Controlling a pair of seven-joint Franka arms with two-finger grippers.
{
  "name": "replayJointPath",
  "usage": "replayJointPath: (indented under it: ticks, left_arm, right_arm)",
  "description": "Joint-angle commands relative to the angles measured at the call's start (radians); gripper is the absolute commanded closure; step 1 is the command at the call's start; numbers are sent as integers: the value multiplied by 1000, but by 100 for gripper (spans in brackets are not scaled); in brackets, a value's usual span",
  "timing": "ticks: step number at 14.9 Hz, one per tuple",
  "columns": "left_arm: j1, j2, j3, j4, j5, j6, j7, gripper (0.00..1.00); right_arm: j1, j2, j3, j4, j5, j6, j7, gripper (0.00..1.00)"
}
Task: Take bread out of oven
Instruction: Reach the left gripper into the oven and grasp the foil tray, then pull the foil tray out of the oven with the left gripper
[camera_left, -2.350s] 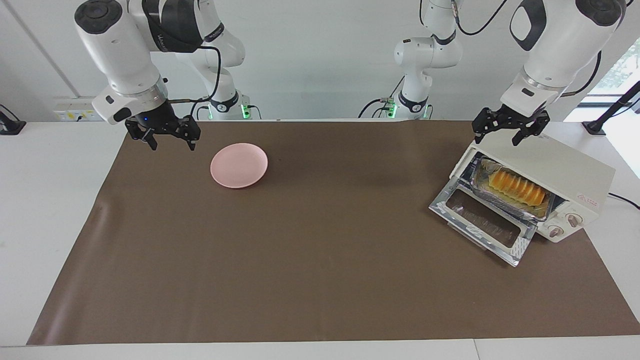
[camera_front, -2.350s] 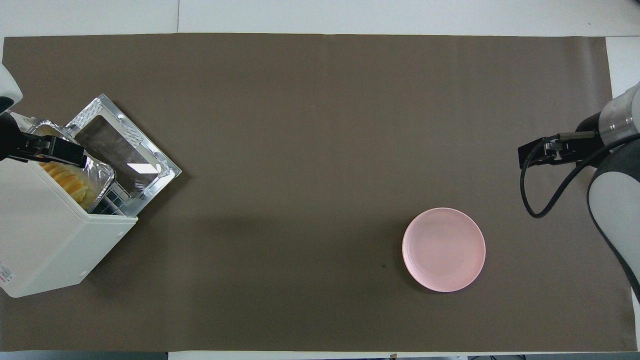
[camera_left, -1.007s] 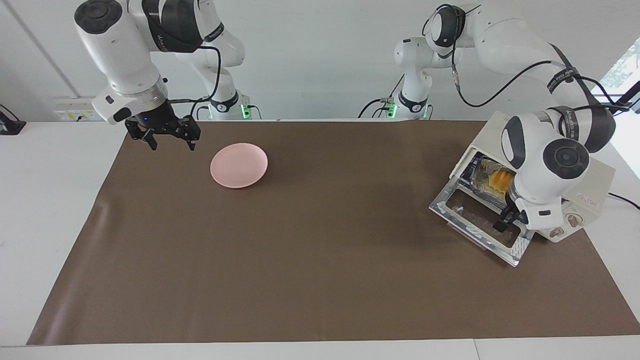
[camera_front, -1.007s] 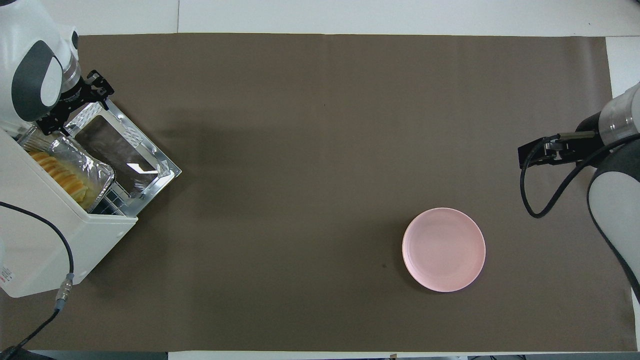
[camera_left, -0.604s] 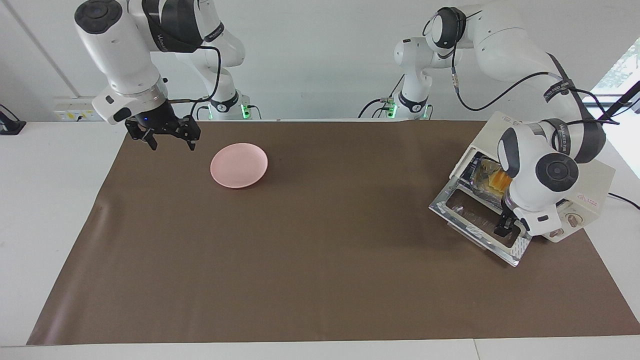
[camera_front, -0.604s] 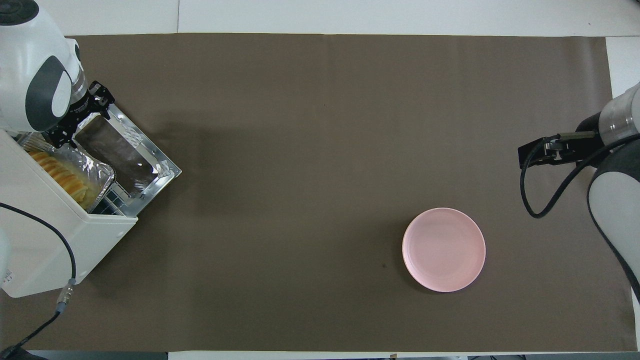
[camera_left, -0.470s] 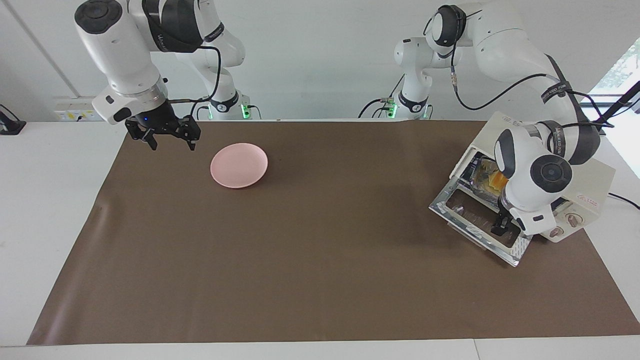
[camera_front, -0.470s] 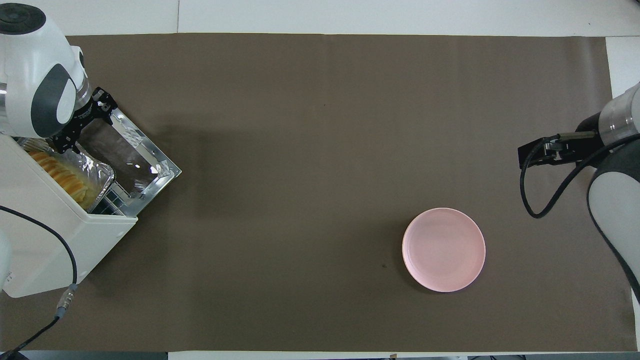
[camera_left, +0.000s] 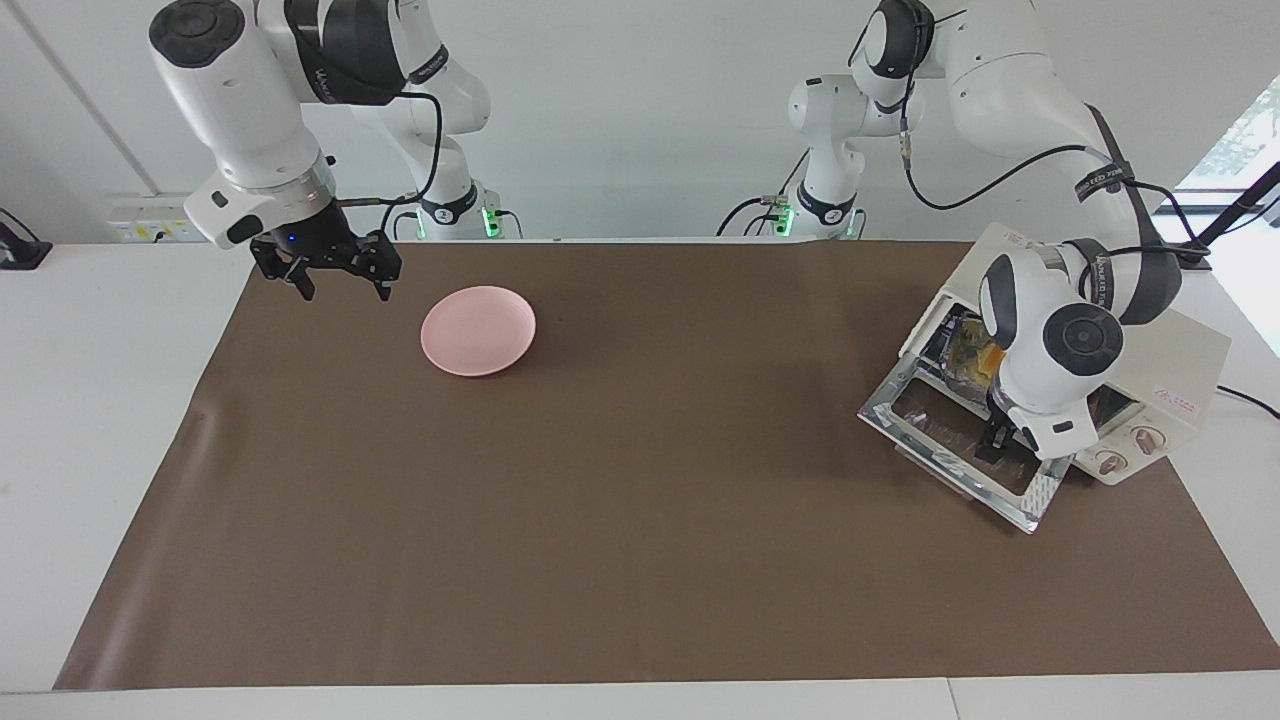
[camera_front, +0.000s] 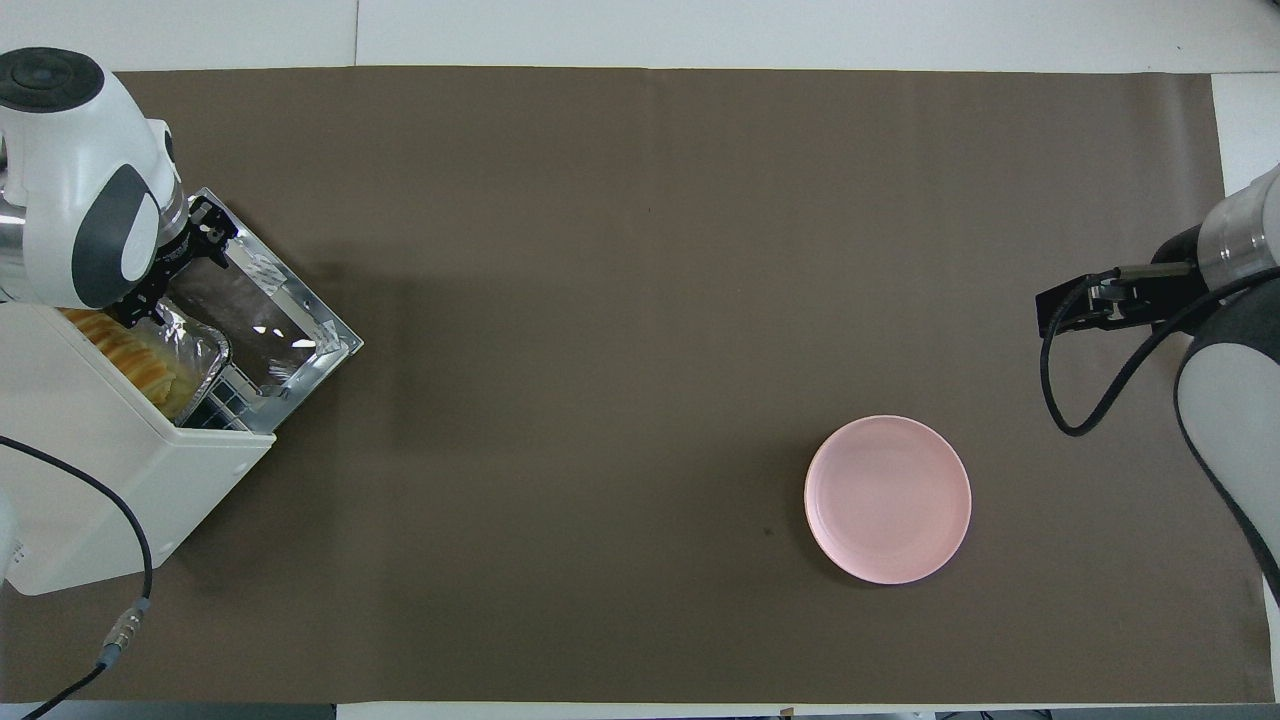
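The cream-white oven (camera_left: 1160, 345) stands at the left arm's end of the table with its glass door (camera_left: 955, 450) folded down flat. The golden ridged bread (camera_front: 130, 355) lies in a silver foil tray (camera_front: 200, 350) on the rack inside. In the facing view the left arm's wrist hides most of the bread (camera_left: 990, 357). My left gripper (camera_left: 1000, 440) is open and empty, low over the open door, just in front of the tray; it also shows in the overhead view (camera_front: 172, 265). My right gripper (camera_left: 340, 285) is open and empty, waiting in the air at the right arm's end.
A round pink plate (camera_left: 478, 330) lies on the brown mat (camera_left: 640, 500) beside the right gripper, and shows in the overhead view (camera_front: 887, 499). The oven's two knobs (camera_left: 1125, 452) face the door side. A cable runs from the oven off the table's end.
The left arm has swung down from above the oven's top and brought its gripper in front of the opening, then a little closer to the tray. The right arm has not moved.
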Motion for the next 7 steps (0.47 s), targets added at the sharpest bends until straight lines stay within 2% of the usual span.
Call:
replayJointPath:
  ticks: [1,3,4,5,7]
  left_arm:
    - [15,-50,-2,-75,24,49,-18,8]
    - [15,-51,-2,-75,24,47,-12,65]
    - [17,-51,-2,-75,24,43,-8,90]
    - [25,-53,-2,-77,24,38,-5,100]
    - [25,-53,-4,-75,24,38,32,100]
  right_arm:
    - [-13,-16,12,-15,-17,-5,-13,0]
    - [-13,-16,12,-15,-17,-6,-13,0]
    - [-13,-16,12,-17,-17,-6,-13,0]
    - [-13,-16,12,-17,-17,-5,-13,0]
    - [-13,-16,12,-15,-17,-5,-13,0]
